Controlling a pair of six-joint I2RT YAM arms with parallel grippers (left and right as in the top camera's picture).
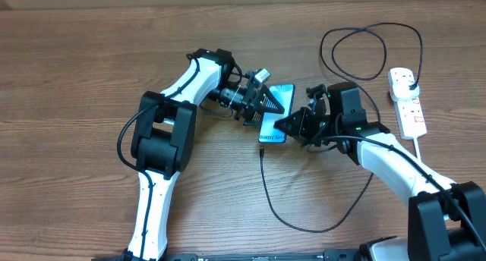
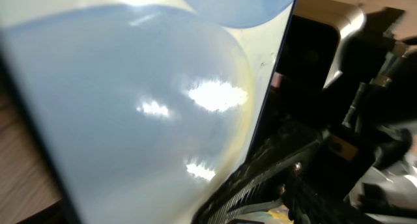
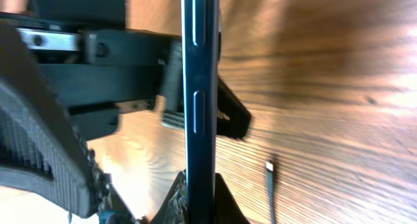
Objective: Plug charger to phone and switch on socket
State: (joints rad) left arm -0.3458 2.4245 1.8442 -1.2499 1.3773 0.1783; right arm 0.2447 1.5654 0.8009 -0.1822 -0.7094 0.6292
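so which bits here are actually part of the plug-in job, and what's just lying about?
Job:
slim smartphone with blue-white screen
long thin black charger cable
white elongated power strip

Lying about:
no spare items visible, only the brown wooden table underneath

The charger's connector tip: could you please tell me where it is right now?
Overhead, the tip lies on the table near the centre, just off the phone's short edge nearest the robot, not plugged in.
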